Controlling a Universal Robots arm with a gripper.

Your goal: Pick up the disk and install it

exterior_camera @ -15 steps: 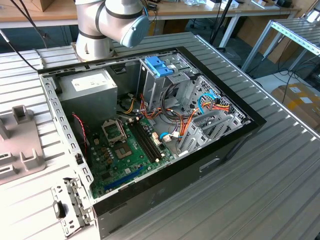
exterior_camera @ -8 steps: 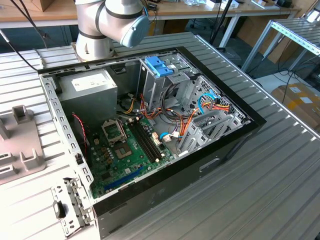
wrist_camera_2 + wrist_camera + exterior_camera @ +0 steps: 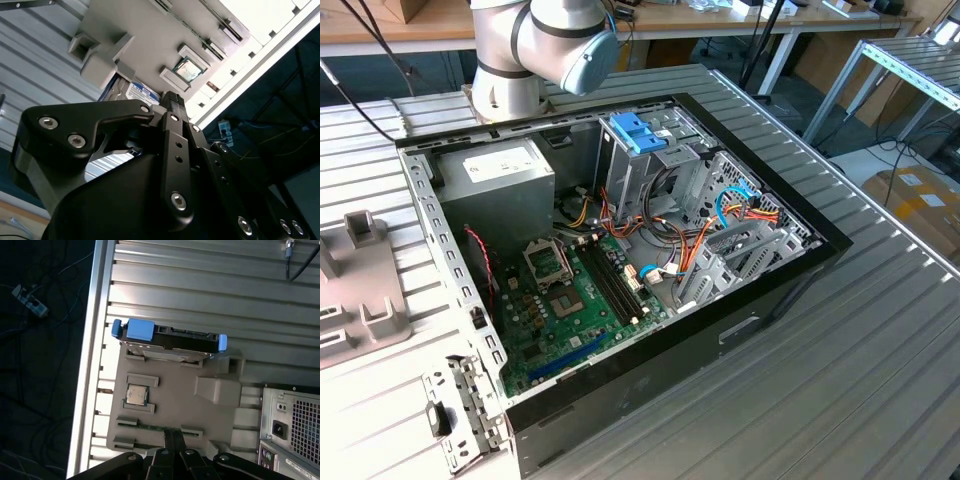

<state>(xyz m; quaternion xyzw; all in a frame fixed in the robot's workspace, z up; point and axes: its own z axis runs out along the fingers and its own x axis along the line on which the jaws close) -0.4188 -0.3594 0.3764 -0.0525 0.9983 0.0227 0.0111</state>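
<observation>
approach step: empty, closed-up end effector (image 3: 173, 436) hangs over grey fixture (image 3: 175, 402), short of the hard disk drive (image 3: 167, 341); grasping calls for opening first

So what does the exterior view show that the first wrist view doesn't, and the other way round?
Exterior view: the robot arm and the inside of the open computer case, with its motherboard and blue-handled drive cage. First wrist view: the disk standing on edge in a grey fixture tray, a processor chip lying in that tray, and the gripper. Shared: the tray, the ribbed metal table and the case, which the wrist view sees from its rear.
</observation>
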